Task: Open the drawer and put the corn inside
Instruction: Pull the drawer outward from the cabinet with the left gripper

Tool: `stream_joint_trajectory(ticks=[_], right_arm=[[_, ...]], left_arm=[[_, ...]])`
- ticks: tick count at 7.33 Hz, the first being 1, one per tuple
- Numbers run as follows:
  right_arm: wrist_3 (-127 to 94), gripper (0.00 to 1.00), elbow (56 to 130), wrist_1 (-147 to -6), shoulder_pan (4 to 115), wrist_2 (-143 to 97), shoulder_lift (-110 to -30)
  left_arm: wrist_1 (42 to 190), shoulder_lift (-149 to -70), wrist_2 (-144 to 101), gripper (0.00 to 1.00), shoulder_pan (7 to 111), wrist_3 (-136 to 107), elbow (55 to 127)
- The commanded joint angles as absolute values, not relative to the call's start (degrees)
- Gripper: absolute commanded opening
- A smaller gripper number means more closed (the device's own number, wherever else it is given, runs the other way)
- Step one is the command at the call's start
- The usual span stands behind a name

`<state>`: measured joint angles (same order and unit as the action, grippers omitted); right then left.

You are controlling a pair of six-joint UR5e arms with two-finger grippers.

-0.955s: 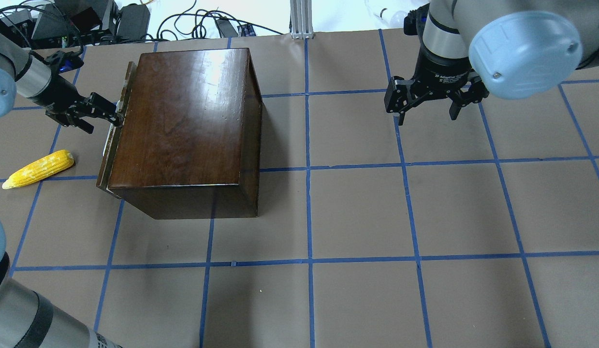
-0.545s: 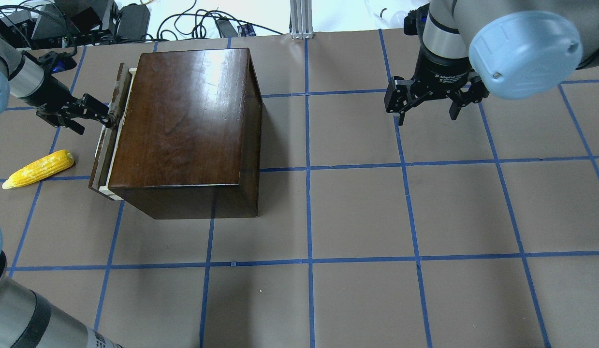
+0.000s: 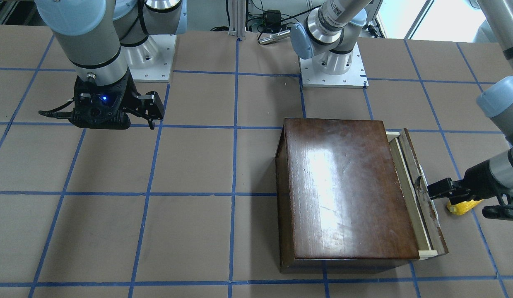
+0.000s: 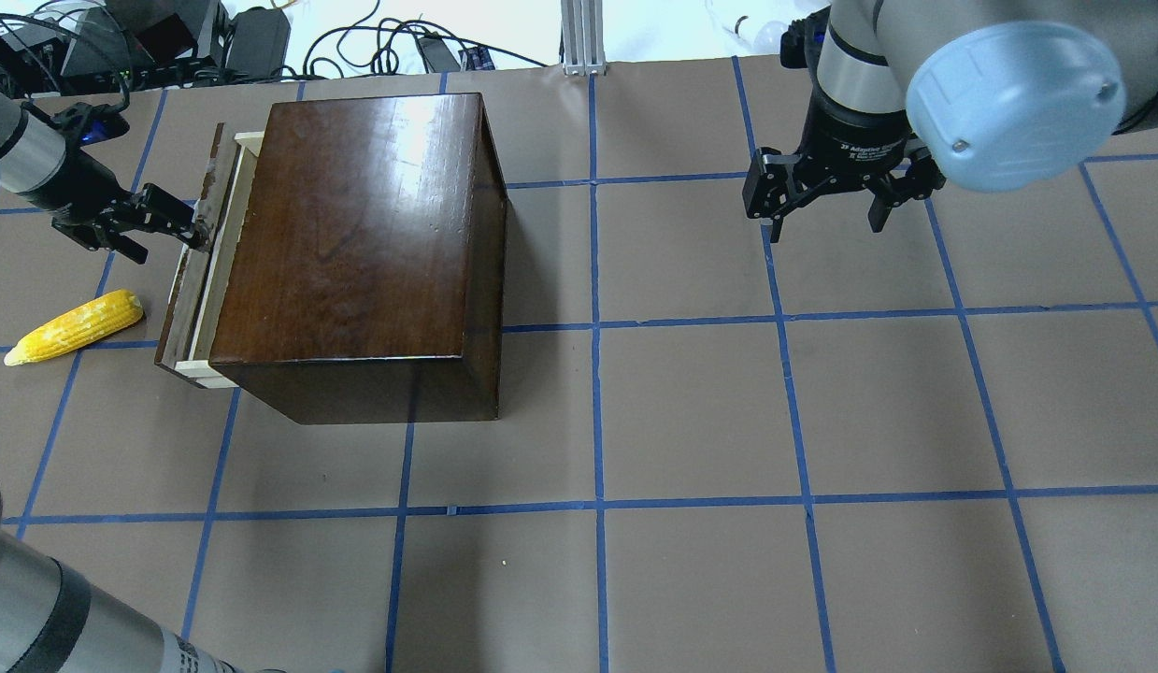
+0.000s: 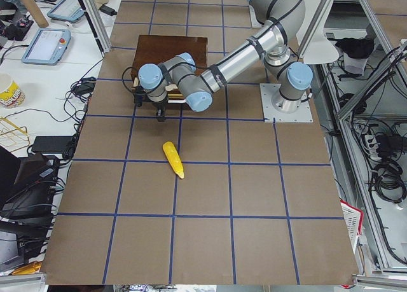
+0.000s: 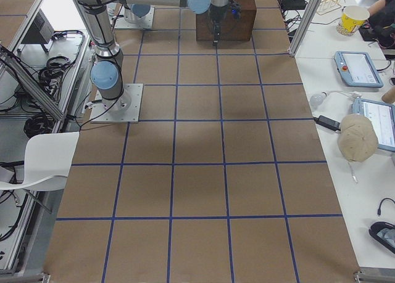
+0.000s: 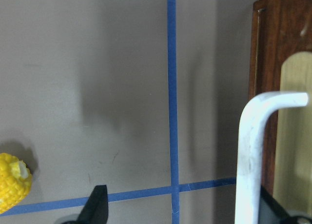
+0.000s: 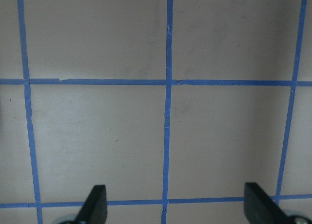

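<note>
1. The right arm and left arm are silver-grey tubes with rounded, pale blue-grey joints.
2. One joint cap is blue-grey, with a ribbed rim and small screws.
3. Each arm rises from a white square base plate with screws along its edges.
4. A white label with black code marks wraps the left arm, and a black band rings its tube.
5. The right gripper is black and two-fingered, with white lettering on its collar. Its black camera mount carries a blue light and a black cable.
6. The left gripper is black too, on a silver wrist.
</note>
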<state>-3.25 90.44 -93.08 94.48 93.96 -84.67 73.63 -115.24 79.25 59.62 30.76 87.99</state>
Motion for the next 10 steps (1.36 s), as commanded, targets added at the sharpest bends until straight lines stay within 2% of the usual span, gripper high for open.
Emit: stream_joint_trajectory(ticks=[1, 10], right_arm=[[-3.3, 1.00, 90.4, -93.2, 94.5, 94.0, -84.7], [-3.3, 1.00, 90.4, -93.1, 94.5, 94.0, -84.7]], left_arm=[[73.6, -115.2, 79.2, 1.00, 58.6, 30.8, 87.9], [73.7, -114.2, 79.3, 1.00, 57.6, 30.9, 87.4]])
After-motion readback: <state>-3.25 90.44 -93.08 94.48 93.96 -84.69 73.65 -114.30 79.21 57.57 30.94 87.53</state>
